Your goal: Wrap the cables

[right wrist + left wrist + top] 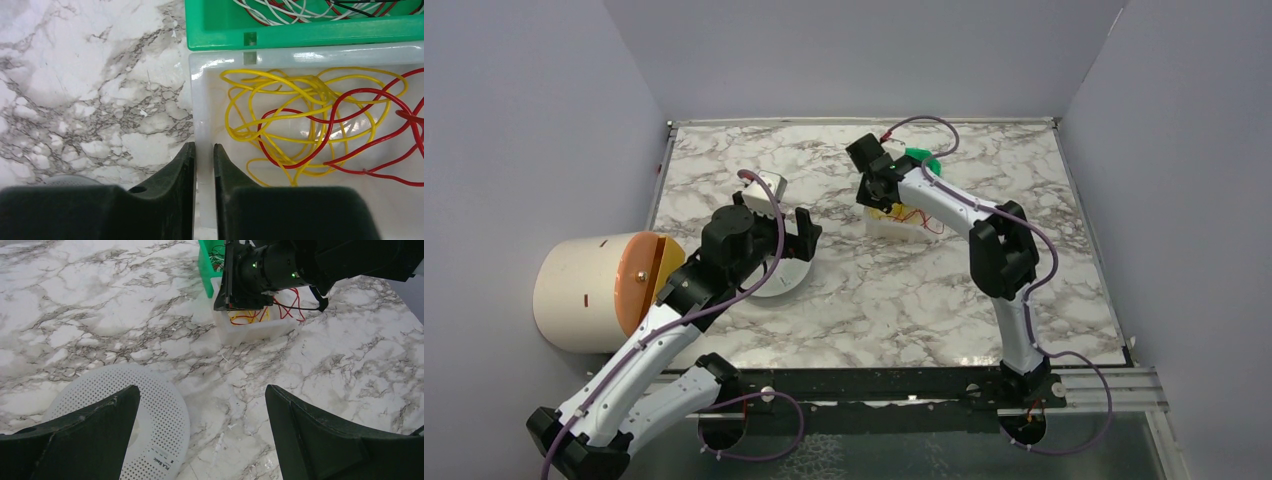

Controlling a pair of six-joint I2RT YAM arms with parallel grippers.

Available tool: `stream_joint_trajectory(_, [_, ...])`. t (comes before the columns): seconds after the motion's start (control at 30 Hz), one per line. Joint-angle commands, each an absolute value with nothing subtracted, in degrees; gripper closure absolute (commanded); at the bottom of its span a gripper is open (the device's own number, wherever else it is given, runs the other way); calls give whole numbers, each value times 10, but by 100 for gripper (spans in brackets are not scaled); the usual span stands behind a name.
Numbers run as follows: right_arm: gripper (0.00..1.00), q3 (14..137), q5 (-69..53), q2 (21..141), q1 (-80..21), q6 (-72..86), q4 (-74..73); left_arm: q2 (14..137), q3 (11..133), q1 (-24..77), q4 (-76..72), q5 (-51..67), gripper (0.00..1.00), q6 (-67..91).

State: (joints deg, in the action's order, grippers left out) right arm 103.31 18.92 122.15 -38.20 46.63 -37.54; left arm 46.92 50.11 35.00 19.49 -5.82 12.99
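Observation:
The red wire (336,102) lies in loose loops inside a shallow white tray (200,100), tangled with a yellow wire (280,100). My right gripper (204,146) is shut on the tray's left wall, one finger outside it and one inside. The wire is not between its fingers. From above, that gripper (876,195) sits over the tray (889,228) at the middle back. My left gripper (202,390) is wide open and holds nothing. It hovers over the marble beside a white perforated disc (150,405), well short of the tray (255,330) and the red wire (290,307).
A green bin (220,30) with more thin wires stands right behind the white tray. A large white drum with an orange face (589,290) lies at the table's left edge. The perforated disc (779,280) rests under the left arm. Grey walls close in three sides.

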Motion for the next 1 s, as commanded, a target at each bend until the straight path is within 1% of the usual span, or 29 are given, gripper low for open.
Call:
stream_joint_trajectory(0.0, [71,1078,201,1250,-388,536,-400,456,494,352,189,-50,1,127])
stream_joint_trajectory(0.03, [65,1087,194,1253,-388,527,-398,456,494,352,190,-51,1,127])
stream_joint_trajectory(0.1, [60,1102,186,1256,-388,502,-399,455,494,352,190,-52,1,126])
stream_joint_trajectory(0.23, [58,1102,176,1240,-388,429,-392,451,493,352,190,-51,1,126])
stream_joint_trajectory(0.4, [57,1076,182,1189,-385,304,-379,446,493,352,190,-53,1,125])
stream_joint_trajectory(0.57, [57,1042,162,1142,-365,125,-347,444,493,352,190,-50,1,125])
stream_joint_trajectory(0.63, [56,1055,140,1143,-347,64,-366,443,494,352,191,-48,1,125])
stream_joint_trajectory(0.73, [52,1075,81,1153,-322,-11,-394,442,494,351,190,-48,1,125])
stream_joint_trajectory(0.8, [52,1085,73,1162,-313,-48,-408,442,494,352,190,-47,1,125])
stream_joint_trajectory(0.87, [52,1079,84,1165,-305,-89,-404,441,493,352,191,-47,1,125])
stream_joint_trajectory(0.97, [51,1049,55,1157,-288,-151,-371,439,492,352,190,-47,1,124])
